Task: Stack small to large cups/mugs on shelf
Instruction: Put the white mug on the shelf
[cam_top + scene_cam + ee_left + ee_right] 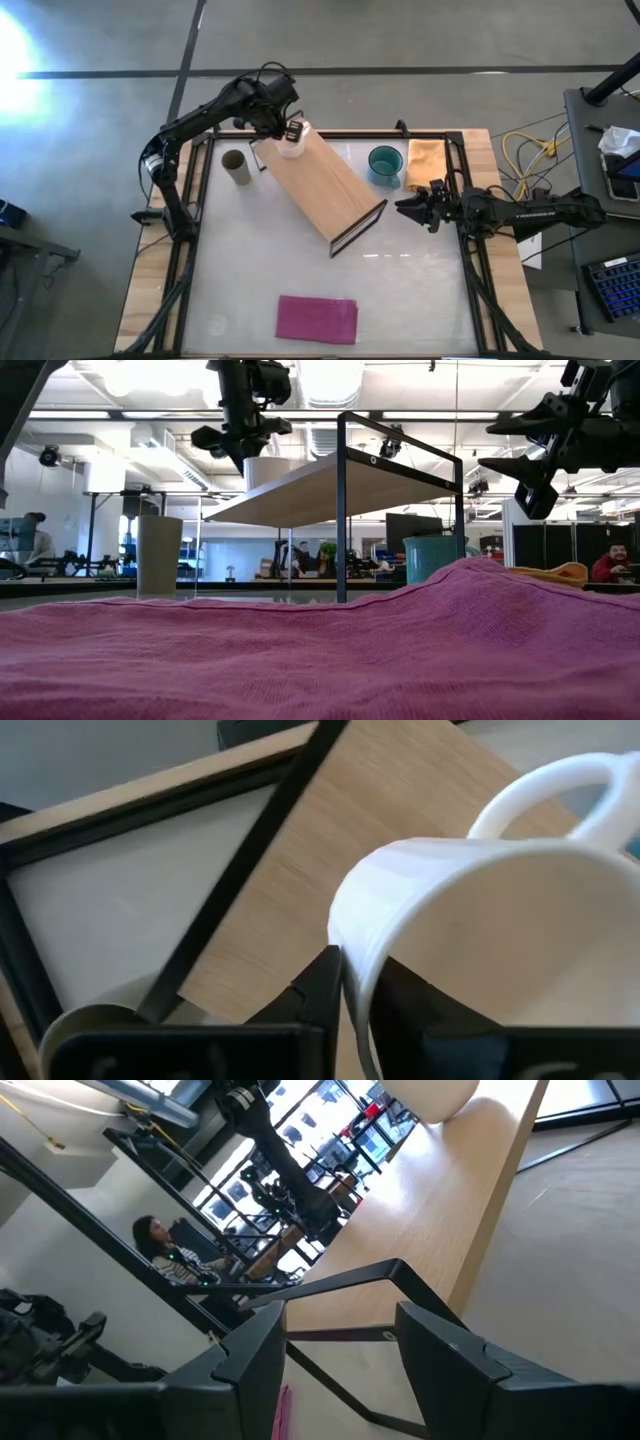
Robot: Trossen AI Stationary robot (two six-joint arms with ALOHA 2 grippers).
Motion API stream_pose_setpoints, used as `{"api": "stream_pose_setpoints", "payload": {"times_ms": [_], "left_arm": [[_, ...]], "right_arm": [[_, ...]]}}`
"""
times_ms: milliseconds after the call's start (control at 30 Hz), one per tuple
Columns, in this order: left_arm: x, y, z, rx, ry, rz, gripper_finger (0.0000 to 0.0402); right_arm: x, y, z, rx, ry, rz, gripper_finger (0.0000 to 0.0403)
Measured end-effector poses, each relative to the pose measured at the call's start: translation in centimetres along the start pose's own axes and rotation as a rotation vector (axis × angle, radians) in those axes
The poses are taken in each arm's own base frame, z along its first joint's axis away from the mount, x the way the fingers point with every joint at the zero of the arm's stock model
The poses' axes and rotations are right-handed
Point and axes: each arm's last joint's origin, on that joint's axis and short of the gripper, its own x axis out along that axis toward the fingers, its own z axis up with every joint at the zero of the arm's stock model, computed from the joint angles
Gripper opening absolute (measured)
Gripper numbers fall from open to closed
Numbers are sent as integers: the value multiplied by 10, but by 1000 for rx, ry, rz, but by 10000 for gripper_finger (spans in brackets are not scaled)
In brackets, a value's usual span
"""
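Observation:
The white mug (290,147) is at the far left end of the light-wood shelf board (325,185), under my left gripper (291,130), which is shut on it. In the low view the mug (272,472) sits at the board's top (320,490); I cannot tell whether it rests on it. The olive-brown cup (235,167) stands upright on the table left of the shelf. The teal-green mug (384,163) stands on the table right of it. My right gripper (415,207) is open and empty by the shelf's near right end. My left gripper pinches the white mug's rim wall (350,955), one finger outside (322,982) and one inside the mug (410,1000), about a quarter turn round from the handle (560,780). The fingers come from above, pointing down. The mug is upright, mouth up, over the board's far left end.
An orange cloth (425,160) lies right of the teal mug. A magenta cloth (317,318) lies near the table's front edge. The shelf's black wire frame (358,227) stands at its near right end. People sit in the room beyond the table.

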Motion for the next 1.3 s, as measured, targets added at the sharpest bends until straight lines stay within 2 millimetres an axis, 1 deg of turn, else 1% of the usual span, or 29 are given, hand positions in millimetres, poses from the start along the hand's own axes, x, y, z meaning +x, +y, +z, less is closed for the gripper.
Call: {"api": "stream_pose_setpoints", "payload": {"times_ms": [267, 400, 533, 700, 1067, 1300], "left_arm": [[-1, -1, -1, 2, 10, -17, 66], [-5, 0, -2, 22, 0, -25, 70], [-15, 3, -3, 49, -27, -38, 71], [-16, 4, -3, 88, -36, -33, 58], [-15, 3, -2, 187, -51, -30, 5], [-15, 3, -2, 242, -52, -29, 2]], "right_arm": [[0, 0, 0, 0, 0, 0, 183], [0, 0, 0, -1, 1, 0, 183], [0, 0, 0, -2, 0, 0, 183], [0, 0, 0, -5, 0, 0, 183], [0, 0, 0, -4, 1, -1, 183], [0, 0, 0, -5, 1, -1, 183]]}}
